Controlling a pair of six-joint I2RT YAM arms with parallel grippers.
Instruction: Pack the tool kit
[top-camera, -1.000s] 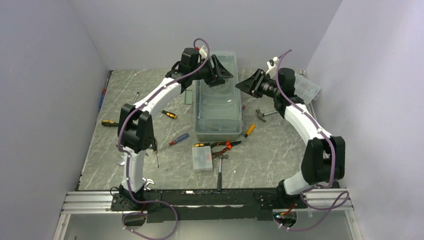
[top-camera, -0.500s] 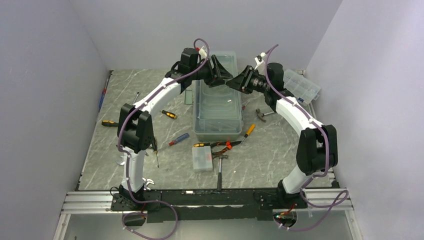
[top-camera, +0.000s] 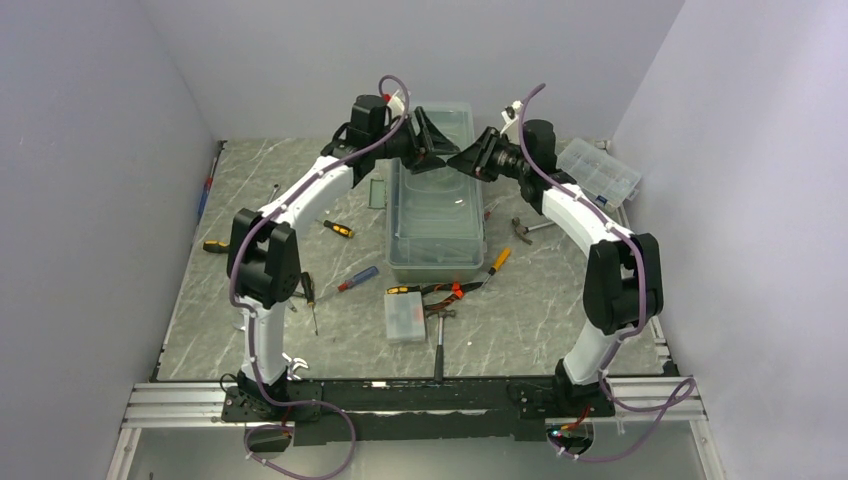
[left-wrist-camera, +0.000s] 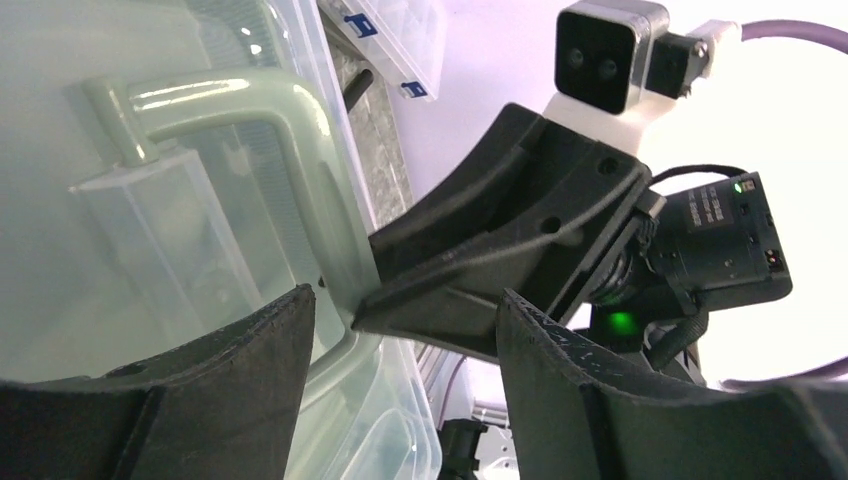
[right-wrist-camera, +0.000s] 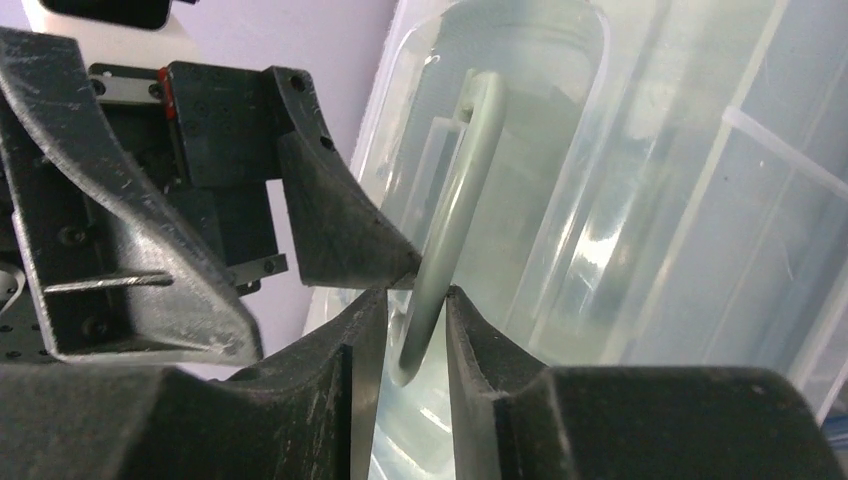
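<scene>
Swinging in from 3 o'clock, the right gripper (right-wrist-camera: 416, 300) now straddles the handle (right-wrist-camera: 462, 200) of the clear toolbox (top-camera: 435, 225) toward the table's 12 o'clock, jaws nearly closed though actual grip is unclear, while the left gripper (left-wrist-camera: 400, 340) hangs wide open and empty, so closing looks next.

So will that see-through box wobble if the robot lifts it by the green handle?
Probably a bit. The handle is one thin loop toward the far end, so the box may swing or tip. It looks nearly empty, so it is likely light. The plastic seems smooth, so the right gripper might slip.
</scene>
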